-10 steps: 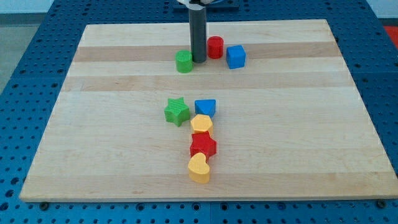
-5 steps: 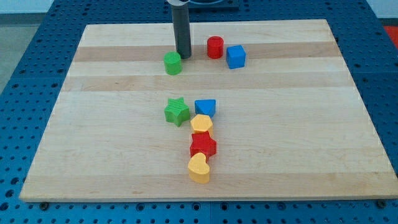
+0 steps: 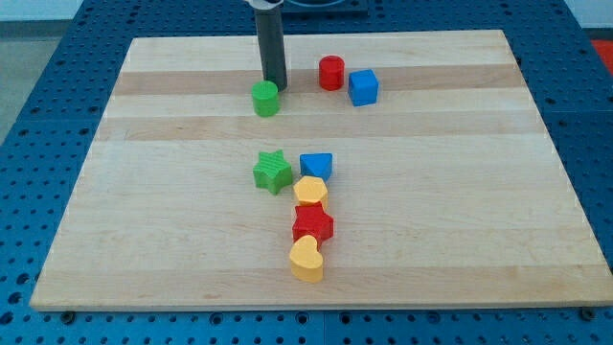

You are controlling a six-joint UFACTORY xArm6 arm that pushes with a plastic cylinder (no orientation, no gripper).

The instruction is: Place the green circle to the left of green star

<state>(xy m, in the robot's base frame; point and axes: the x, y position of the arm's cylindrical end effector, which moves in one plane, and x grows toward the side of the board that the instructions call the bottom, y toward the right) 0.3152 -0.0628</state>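
My tip (image 3: 276, 86) down on the wooden board (image 3: 460, 192), right against the upper right edge of the green circle (image 3: 266, 98). No hand here to open or clench, just a bare dark rod, grasping nothing. Green circle sitting near the view's top, well apart from the green star (image 3: 273, 172), which lies below it around mid-board.

Red cylinder (image 3: 331, 73) and blue cube (image 3: 363, 87) off to the tip's right. Blue block (image 3: 316, 166) just beside the star, then yellow block (image 3: 310, 191), red star (image 3: 312, 224) and yellow heart (image 3: 306, 259) chained downward, touching.
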